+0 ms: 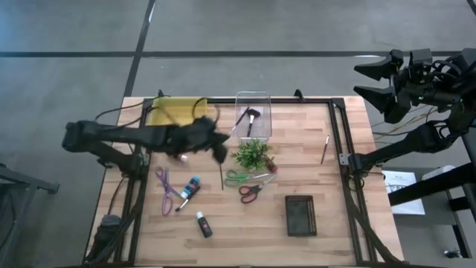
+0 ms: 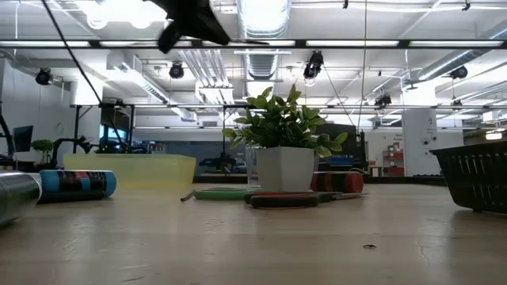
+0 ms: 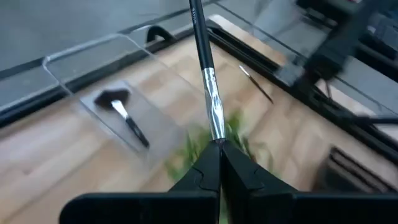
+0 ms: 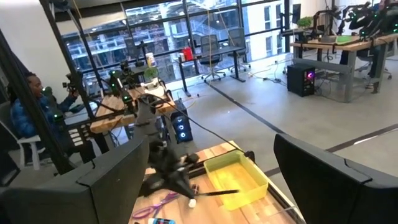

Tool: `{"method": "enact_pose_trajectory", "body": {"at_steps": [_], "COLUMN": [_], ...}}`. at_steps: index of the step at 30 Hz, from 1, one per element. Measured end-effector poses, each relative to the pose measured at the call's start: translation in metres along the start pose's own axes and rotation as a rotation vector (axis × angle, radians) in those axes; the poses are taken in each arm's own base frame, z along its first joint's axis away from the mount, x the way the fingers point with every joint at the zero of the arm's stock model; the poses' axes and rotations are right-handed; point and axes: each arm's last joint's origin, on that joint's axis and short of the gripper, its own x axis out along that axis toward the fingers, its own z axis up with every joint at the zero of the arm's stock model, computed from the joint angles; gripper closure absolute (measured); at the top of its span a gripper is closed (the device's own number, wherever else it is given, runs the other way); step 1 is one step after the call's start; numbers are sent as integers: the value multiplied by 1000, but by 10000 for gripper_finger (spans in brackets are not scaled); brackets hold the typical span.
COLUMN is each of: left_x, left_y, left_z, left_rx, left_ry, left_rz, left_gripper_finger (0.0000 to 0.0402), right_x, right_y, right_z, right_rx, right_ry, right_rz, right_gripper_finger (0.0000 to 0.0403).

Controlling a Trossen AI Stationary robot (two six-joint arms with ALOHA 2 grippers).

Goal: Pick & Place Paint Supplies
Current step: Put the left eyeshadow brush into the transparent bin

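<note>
My left gripper (image 1: pixel 218 149) hangs above the table between the yellow tray (image 1: pixel 175 112) and the potted plant (image 1: pixel 253 154), shut on a thin dark-handled brush (image 3: pixel 205 68). A clear box (image 1: pixel 253 115) at the far edge holds a fan brush (image 3: pixel 118 109). On the table lie purple scissors (image 1: pixel 165 190), green scissors (image 1: pixel 242 177), red scissors (image 1: pixel 253 192), a blue tube (image 1: pixel 192 186), a black tube (image 1: pixel 203 225) and another brush (image 1: pixel 325 149). My right gripper (image 1: pixel 379 82) waits open, off the table's far right corner. My left gripper pinches the brush at the near end of its silver ferrule (image 3: pixel 216 134) between its two fingertips. The fingers lie along the brush, and the dark handle (image 3: pixel 198 25) sticks out ahead of them. The fingers hide the bristle end. The brush is lifted clear of the table.
A dark mesh basket (image 1: pixel 300 216) stands near the front right. A thin dark stick (image 1: pixel 222 177) lies beside the green scissors. A black frame rail (image 1: pixel 342 134) runs along the right side. A seated person (image 4: pixel 25 106) shows in the room beyond.
</note>
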Motion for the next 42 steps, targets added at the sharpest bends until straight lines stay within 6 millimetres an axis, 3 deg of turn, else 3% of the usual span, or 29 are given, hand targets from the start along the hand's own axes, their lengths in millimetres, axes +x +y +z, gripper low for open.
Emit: {"method": "enact_pose_trajectory", "body": {"at_steps": [8, 11, 17, 27, 37, 42], "left_x": [86, 113, 152, 163, 163, 163], "left_y": [15, 23, 37, 46, 45, 45], "left_z": [47, 49, 29, 7, 9, 9], "left_rx": [-100, -113, -165, -208, -213, -213], "left_ry": [26, 55, 140, 184, 163, 160], "left_rz": [69, 96, 152, 189, 176, 180], "left_gripper_finger": [401, 401, 401, 401, 400, 368], "right_x": [0, 0, 0, 0, 0, 0], "right_y": [0, 0, 0, 0, 0, 0], "right_z": [0, 0, -1, -1, -1, -1], "right_rx": [1, -1, -3, -14, -8, -7], "right_ry": [1, 2, 8, 8, 8, 9], "right_rz": [0, 1, 1, 1, 2, 4], "right_gripper_finger": [58, 58, 58, 58, 58, 58]}}
